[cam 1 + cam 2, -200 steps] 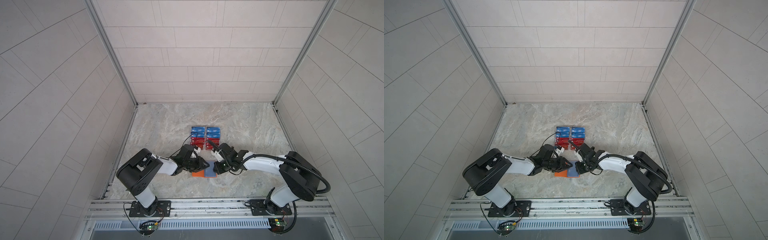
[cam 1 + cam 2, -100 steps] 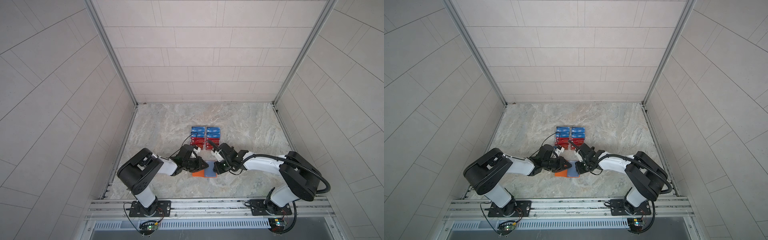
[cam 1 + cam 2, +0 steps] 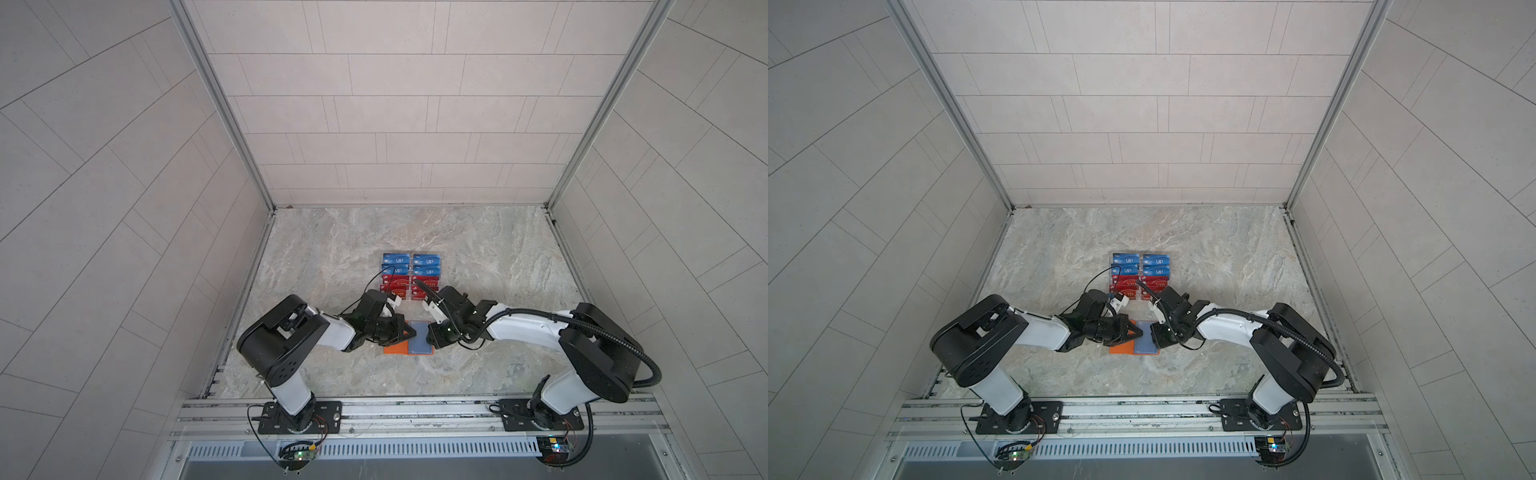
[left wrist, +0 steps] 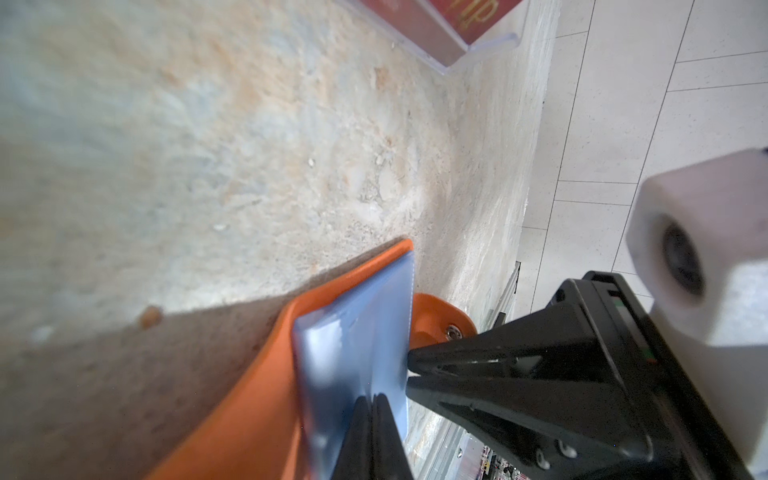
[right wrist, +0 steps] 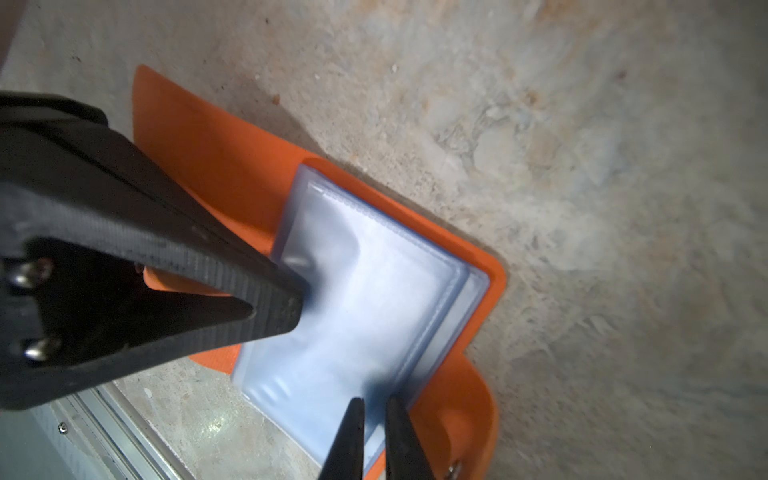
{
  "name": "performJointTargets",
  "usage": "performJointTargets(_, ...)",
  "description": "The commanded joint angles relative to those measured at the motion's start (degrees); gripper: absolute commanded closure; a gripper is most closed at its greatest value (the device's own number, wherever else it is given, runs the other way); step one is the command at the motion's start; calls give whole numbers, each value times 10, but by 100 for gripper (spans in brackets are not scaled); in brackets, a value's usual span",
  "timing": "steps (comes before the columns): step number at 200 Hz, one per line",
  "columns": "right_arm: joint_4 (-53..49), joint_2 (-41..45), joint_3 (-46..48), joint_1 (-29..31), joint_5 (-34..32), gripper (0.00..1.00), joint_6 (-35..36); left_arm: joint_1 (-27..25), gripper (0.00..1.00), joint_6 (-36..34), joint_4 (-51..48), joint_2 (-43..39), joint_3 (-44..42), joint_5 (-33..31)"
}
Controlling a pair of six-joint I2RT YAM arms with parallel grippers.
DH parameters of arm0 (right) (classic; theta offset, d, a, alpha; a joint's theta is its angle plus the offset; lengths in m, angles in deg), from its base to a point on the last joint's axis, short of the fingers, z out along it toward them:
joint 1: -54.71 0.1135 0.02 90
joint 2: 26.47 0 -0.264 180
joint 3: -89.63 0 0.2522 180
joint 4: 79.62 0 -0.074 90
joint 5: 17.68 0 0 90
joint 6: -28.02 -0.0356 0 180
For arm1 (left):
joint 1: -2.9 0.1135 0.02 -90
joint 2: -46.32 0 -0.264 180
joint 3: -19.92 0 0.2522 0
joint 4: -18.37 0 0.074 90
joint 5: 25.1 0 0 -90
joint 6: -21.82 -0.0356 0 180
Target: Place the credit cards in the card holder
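Left claw (image 4: 371, 401) now tight on sleeves (image 5: 365, 299)

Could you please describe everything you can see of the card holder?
The card holder lies open on the marble table, in front of the card racks. Orange, leather-like covers; a snap tab; clear plastic sleeves stacked on its right half. The left gripper and right gripper each appear to pinch the sleeves' edges from opposite sides.

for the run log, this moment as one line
card holder: lying open | left gripper: shut at clear sleeves | right gripper: nearly closed at their edge, grip unclear | credit cards: in acrylic racks
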Motion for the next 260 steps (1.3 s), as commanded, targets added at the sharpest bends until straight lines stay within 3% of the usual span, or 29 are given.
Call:
performJointTargets(1, -18, 23, -10, -3, -14, 82, -4, 6, 100, -1, 1, -14, -3, 3)
performJointTargets(45, -18, 48, -4, -19, -3, 82, -5, 14, 100, -3, 20, -22, -15, 26)
performJointTargets(260, 74, -2, 6, -20, 71, 84, -23, 22, 97, -12, 23, -37, -32, 45)
